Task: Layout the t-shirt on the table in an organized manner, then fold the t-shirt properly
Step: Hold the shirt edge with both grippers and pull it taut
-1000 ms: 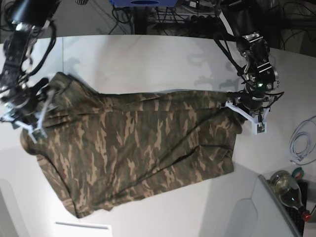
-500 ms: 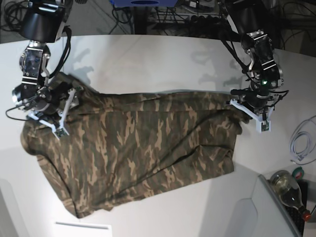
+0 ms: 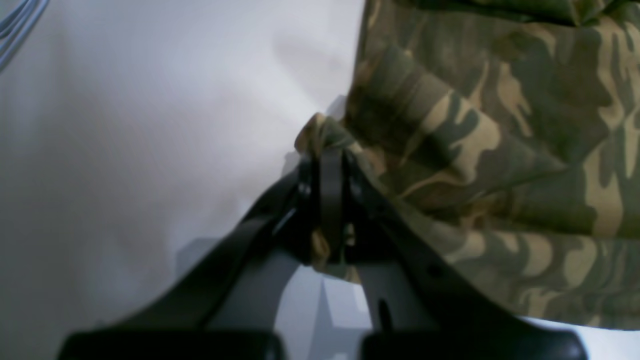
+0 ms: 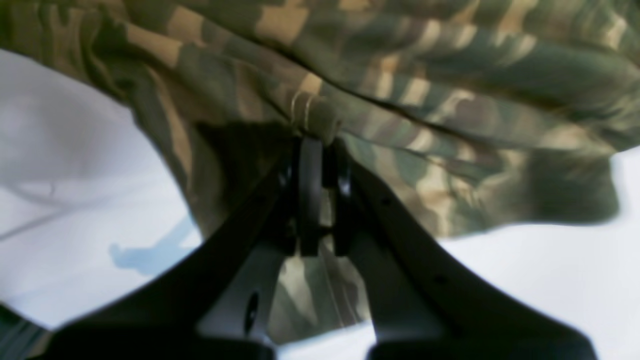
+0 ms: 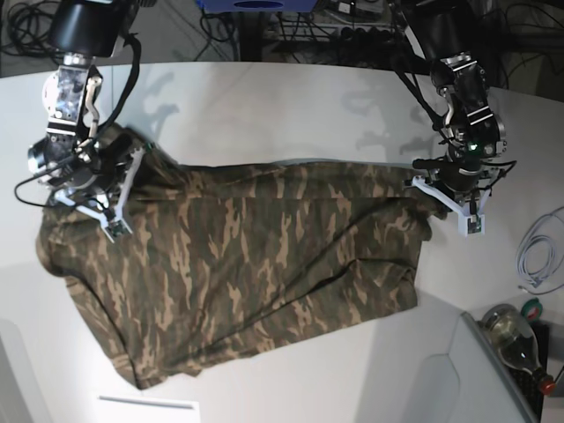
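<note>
Your surface [image 5: 264,97] is a broad white top with a curved near edge; the t-shirt [image 5: 247,273] lies across its middle, spread wide but rumpled, with diagonal creases running through the cloth. Beyond the far edge you have a tangle of dark cables [image 5: 326,31] and a blue object [image 5: 256,4]. At the right edge a coil of white cable [image 5: 538,256] lies on the surface, and in the near right corner a glass bottle [image 5: 520,339] lies beside a raised grey panel [image 5: 458,379].

Your left hand [image 5: 467,216] — on the right of the base view — is clenched on the shirt's far right corner; in its wrist view the left hand [image 3: 330,165] has a small bunch of camouflage cloth pinched between its closed black fingers [image 3: 331,200], just above the white top. Your right hand [image 5: 110,220] sits at the shirt's far left corner; in its wrist view the right hand [image 4: 312,145] has its jaws drawn together on a fold of the fabric.

Open white surface lies on the far side of the shirt between the two arms, and a narrower strip runs along the near edge — the shirt's near left corner comes close to that edge.
</note>
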### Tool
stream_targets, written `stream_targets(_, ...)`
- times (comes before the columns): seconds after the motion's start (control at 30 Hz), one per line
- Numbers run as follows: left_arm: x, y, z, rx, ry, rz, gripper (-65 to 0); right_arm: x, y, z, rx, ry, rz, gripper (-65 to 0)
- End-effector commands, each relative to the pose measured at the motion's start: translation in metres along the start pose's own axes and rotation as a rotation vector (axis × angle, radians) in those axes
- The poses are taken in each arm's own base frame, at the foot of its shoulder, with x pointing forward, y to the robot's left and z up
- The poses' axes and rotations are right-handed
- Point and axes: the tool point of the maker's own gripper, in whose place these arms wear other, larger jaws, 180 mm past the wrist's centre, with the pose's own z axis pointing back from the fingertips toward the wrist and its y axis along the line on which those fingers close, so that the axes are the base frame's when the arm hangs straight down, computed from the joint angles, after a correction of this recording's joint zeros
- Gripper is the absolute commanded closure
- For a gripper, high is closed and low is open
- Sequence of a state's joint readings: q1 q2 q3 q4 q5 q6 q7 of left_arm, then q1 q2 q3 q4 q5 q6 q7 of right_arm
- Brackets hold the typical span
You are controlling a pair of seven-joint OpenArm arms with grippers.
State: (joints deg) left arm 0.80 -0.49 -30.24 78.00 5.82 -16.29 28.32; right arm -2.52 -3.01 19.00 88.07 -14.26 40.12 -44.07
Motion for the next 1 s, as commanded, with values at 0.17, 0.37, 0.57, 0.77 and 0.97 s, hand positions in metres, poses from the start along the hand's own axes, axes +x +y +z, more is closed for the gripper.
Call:
stream_targets(0.17,0.014,0.006,0.003,0.014,-0.047,-0.006,0.0,0.007,0.04,0.043,-0.017,-0.013,0.103,-3.6)
stream_targets(0.37,0.005,0.013,0.006,0.023,-0.028,-0.019,0.0,-0.002,0.103,0.06,0.098,0.0,0.223,-3.8)
stream_targets(0.57,0.008,0.021,0.006,0.036,-0.031,-0.034,0.0,-0.012,0.135,0.052,0.257,0.027,0.18,-4.4)
stream_targets(0.77,0.01,0.027,0.007,0.045,-0.034,-0.043,0.0,-0.011,0.134,0.056,0.278,0.04,0.165,-21.9)
stream_targets(0.97,0.012,0.034,0.008,0.056,-0.036,-0.056,0.0,-0.02,0.069,0.07,0.127,-0.047,-0.083,-40.1)
